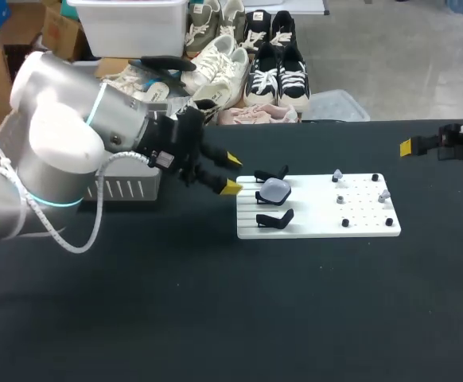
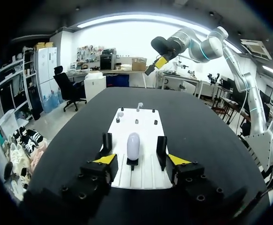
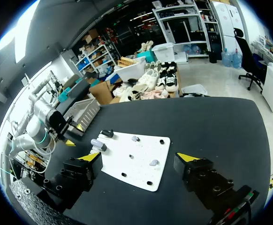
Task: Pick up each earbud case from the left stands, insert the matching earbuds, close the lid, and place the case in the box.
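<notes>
**Setting:** robotics laboratory, manipulation test bench.

**Evidence:**
- One black-topped table (image 1: 215, 318).
- Two grey-and-white robot arms, one at each side of the table. The left arm (image 1: 56, 151) has a lit teal ring at a joint and a white cable along its body. The right arm (image 2: 207, 47) is of the same build.
- One white perforated fixture board (image 1: 367, 227), lying flat on the table. It carries black stands (image 1: 275, 217) and small pegs (image 1: 345, 222).

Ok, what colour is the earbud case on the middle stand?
The earbud case is a pale, bluish white; the left wrist view shows it best.
</notes>
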Controlling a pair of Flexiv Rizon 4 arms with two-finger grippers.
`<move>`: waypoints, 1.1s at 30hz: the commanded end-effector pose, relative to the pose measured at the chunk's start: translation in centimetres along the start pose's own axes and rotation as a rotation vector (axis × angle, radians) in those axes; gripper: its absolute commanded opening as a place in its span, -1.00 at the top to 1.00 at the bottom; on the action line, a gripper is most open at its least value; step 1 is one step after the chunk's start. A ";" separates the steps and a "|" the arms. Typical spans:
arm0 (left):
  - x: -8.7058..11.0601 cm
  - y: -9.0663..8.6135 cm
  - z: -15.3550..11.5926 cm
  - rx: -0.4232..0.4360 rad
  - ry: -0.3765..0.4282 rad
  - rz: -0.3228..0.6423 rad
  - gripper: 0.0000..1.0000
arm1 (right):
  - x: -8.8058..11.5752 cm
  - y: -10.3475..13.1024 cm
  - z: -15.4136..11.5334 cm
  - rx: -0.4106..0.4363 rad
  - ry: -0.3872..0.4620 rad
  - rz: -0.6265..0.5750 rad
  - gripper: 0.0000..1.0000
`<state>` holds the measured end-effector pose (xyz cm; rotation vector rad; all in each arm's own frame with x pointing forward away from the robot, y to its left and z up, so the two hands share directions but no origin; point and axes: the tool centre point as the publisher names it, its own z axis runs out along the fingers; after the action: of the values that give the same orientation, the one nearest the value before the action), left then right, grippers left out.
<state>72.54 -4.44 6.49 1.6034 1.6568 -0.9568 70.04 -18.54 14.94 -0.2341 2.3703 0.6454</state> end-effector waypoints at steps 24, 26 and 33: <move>0.3 1.4 5.3 0.005 -0.025 0.064 -0.38 | 0.0 -0.1 0.0 -0.004 0.001 -0.001 -1.00; 0.4 1.5 5.5 0.005 -0.025 0.063 -0.37 | 0.0 -0.1 0.0 -0.004 0.001 -0.001 -1.00; 0.6 1.9 6.2 0.000 -0.017 0.071 -0.48 | 0.0 -0.1 0.0 -0.004 0.001 -0.001 -1.00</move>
<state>73.74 -8.99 2.79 1.6333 1.5825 -0.9320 70.04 -18.54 14.94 -0.2341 2.3703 0.6454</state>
